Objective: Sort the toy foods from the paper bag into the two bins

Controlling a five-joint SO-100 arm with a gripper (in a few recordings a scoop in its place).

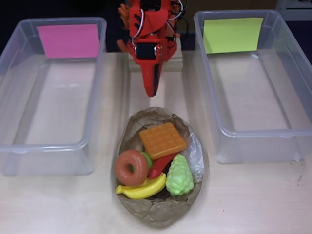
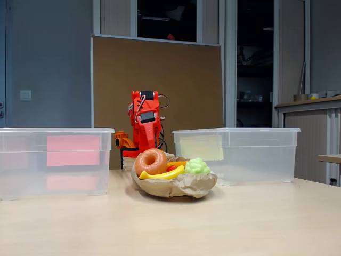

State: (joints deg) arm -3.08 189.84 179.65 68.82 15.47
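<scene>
Toy foods (image 1: 158, 163) in bag (image 1: 161, 212) btwn bins (image 1: 48, 146).

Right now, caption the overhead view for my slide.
Orange tool poised above crumpled brown paper bag of plastic toy foods, between clear plastic bins.

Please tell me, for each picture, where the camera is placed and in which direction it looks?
Overhead view: above the table, looking down at a slant on the paper bag between two bins; the orange arm with its pincer enters from the top.
Fixed view: low at the table's front edge, facing the upright arm.
Both show the donut, the banana.
</scene>
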